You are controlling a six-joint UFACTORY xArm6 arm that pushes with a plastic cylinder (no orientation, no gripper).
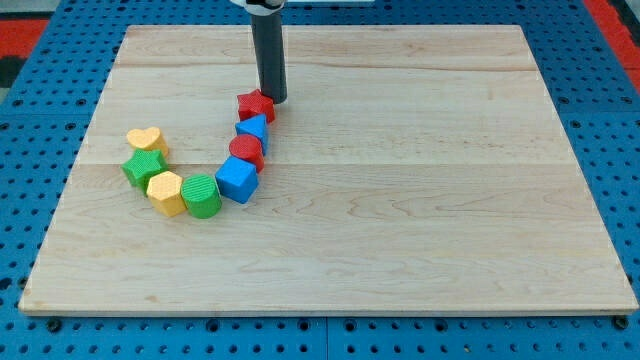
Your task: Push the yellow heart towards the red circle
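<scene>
The yellow heart [146, 139] lies at the left end of a curved row of blocks on the wooden board. The red circle [246, 151] sits further right in the same row, between a blue block [252, 129] above it and a blue cube [238, 179] below it. My tip [274, 100] rests on the board just right of and above a red star-shaped block [256, 105], at the top end of the row. The tip is far from the yellow heart, up and to its right.
A green block [143, 167], a yellow hexagon [166, 192] and a green round block [202, 195] fill the row between heart and blue cube. The wooden board [420, 200] lies on a blue pegboard [40, 40].
</scene>
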